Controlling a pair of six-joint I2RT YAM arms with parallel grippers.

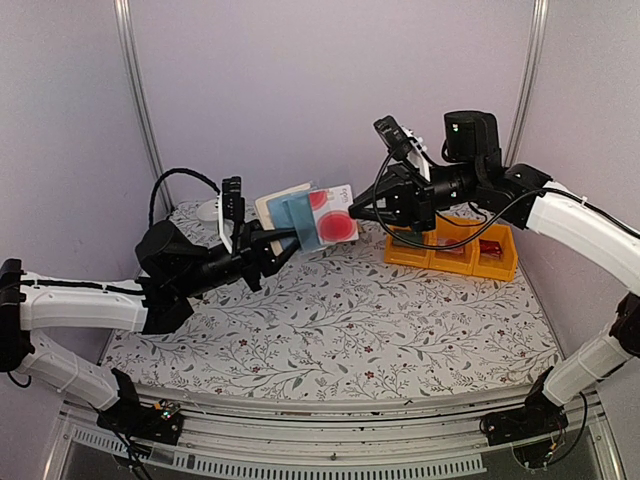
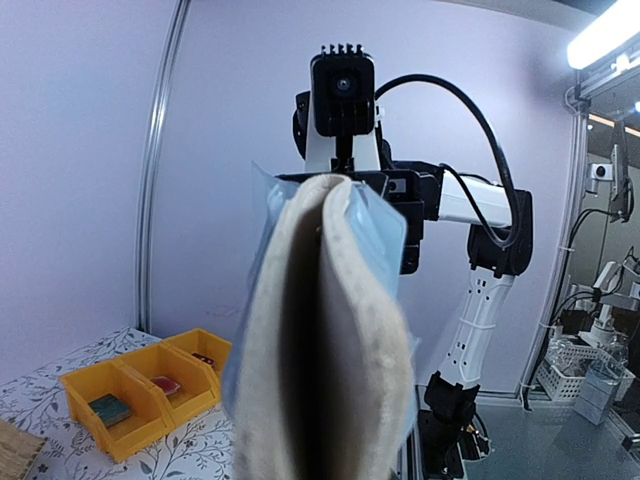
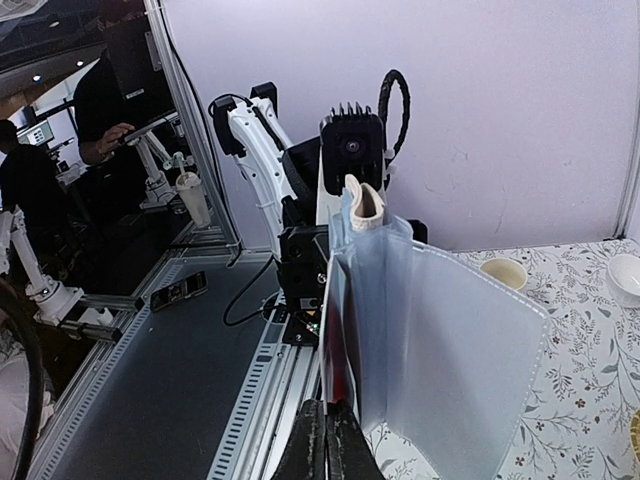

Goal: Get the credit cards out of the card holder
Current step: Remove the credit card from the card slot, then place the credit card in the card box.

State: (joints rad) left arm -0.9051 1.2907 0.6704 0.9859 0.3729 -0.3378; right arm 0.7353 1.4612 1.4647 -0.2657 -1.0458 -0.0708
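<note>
The beige card holder (image 1: 282,203) hangs open in the air above the table, with my left gripper (image 1: 272,245) shut on its lower edge. In the left wrist view the holder (image 2: 320,340) fills the centre and hides my own fingers. A light blue credit card (image 1: 293,222) and a red-pink credit card (image 1: 336,229) sit in its clear pockets (image 3: 450,350). My right gripper (image 1: 353,212) is shut on the outer edge of the red-pink card (image 3: 341,340), seen edge-on running down between the closed fingertips (image 3: 312,448).
A yellow three-compartment bin (image 1: 455,252) with small items stands at the back right, also visible in the left wrist view as the bin (image 2: 140,385). A white bowl (image 1: 207,210) sits at the back left. A straw mat corner (image 2: 14,447) lies on the floral tablecloth (image 1: 340,320).
</note>
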